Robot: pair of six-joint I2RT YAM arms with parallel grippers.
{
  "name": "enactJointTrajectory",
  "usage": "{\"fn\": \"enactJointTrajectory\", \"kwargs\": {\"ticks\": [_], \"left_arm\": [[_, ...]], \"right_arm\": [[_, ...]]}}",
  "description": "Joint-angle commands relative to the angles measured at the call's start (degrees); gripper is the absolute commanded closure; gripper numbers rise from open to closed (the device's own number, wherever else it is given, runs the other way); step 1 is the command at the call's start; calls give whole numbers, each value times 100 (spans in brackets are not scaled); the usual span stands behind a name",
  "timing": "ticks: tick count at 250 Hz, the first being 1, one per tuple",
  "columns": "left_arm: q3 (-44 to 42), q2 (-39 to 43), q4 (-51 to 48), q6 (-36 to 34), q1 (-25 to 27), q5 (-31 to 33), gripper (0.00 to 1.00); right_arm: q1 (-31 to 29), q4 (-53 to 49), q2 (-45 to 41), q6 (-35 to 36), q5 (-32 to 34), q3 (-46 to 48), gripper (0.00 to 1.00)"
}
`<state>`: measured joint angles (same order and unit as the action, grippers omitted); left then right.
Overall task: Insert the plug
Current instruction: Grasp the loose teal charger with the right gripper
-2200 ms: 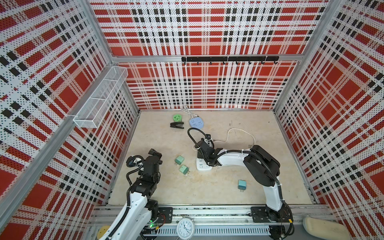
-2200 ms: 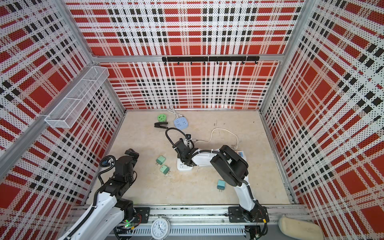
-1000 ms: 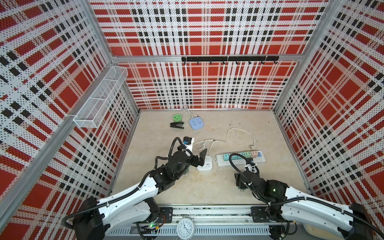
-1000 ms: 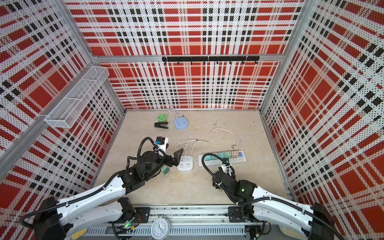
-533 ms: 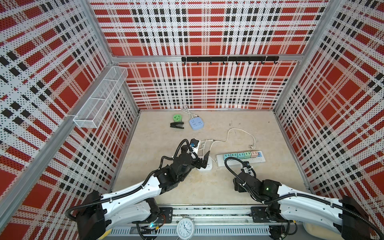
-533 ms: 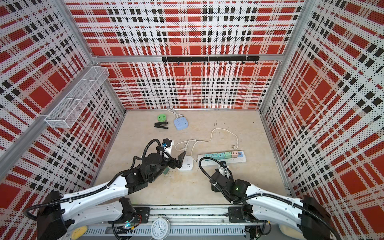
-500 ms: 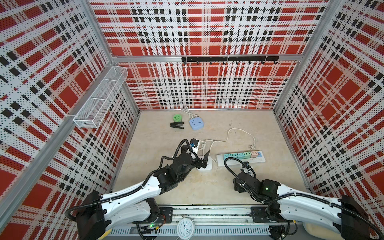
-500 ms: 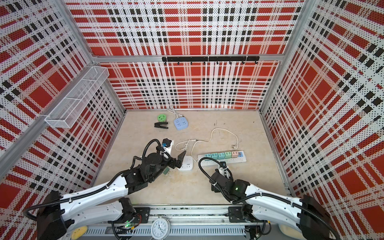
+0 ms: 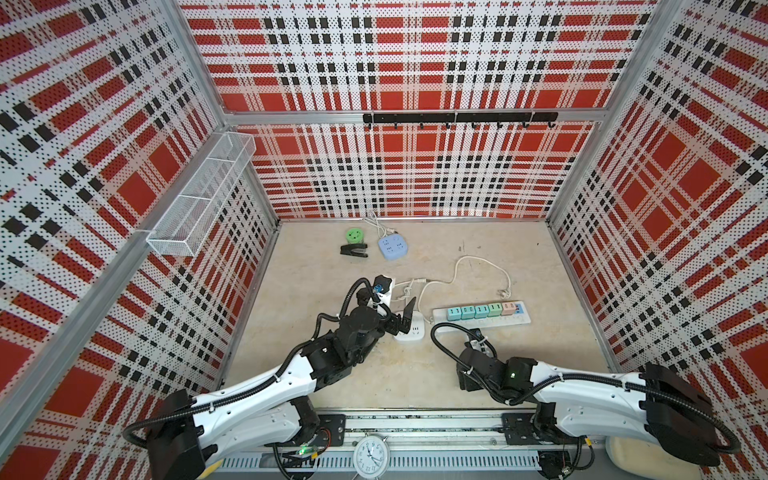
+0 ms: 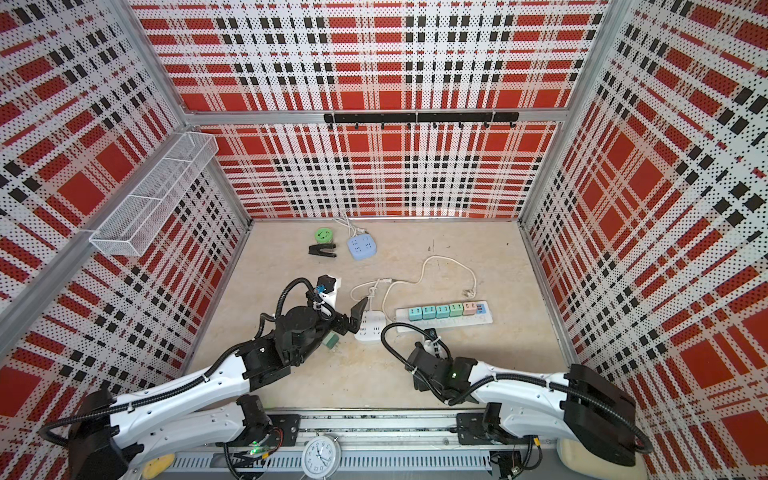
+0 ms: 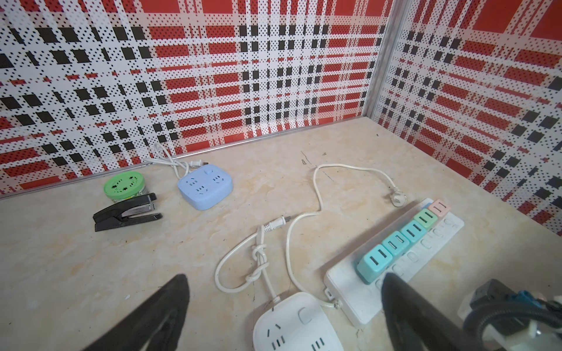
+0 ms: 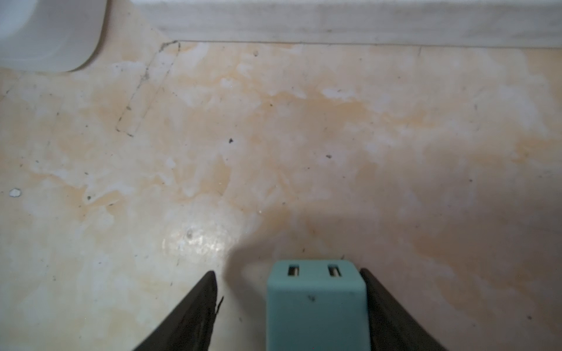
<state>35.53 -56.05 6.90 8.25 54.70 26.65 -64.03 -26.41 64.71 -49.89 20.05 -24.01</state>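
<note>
A teal plug (image 12: 316, 304) stands on the floor between the fingers of my right gripper (image 12: 287, 272). One finger touches its side and a gap stays at the other, so the gripper is open. In both top views the right wrist (image 9: 478, 370) hides this plug. The long white power strip (image 9: 482, 320) (image 10: 444, 318) (image 11: 346, 288) holds several coloured plugs. My left gripper (image 11: 287, 276) (image 9: 397, 322) is wide open above the small white socket (image 11: 295, 325) (image 9: 409, 332). A green plug (image 10: 331, 340) lies beside the left arm.
A green round box (image 9: 354, 236), a black stapler (image 9: 354, 250) and a blue square socket (image 9: 392, 248) sit at the back. White cable (image 9: 482, 270) loops across the middle. A wire basket (image 9: 199, 203) hangs on the left wall.
The left arm has stretched out from its folded pose to the small white socket. The right arm has left that socket and come down around the teal plug near the front.
</note>
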Motion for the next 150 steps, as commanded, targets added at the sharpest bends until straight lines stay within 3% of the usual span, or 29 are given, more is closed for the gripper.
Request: {"fn": "enactJointTrajectory", "kwargs": {"ticks": [1,111,150], "left_arm": [[24,85,73,-25,6,156,1],[24,41,70,-31,-3,203,1],[29,32,71,-45,-19,219,1]], "right_arm": [[-83,43,114,-149,197,-193,27],[-267,-299,2,-161,72,-203,26],[-281,-221,42,-169,82,-115,35]]}}
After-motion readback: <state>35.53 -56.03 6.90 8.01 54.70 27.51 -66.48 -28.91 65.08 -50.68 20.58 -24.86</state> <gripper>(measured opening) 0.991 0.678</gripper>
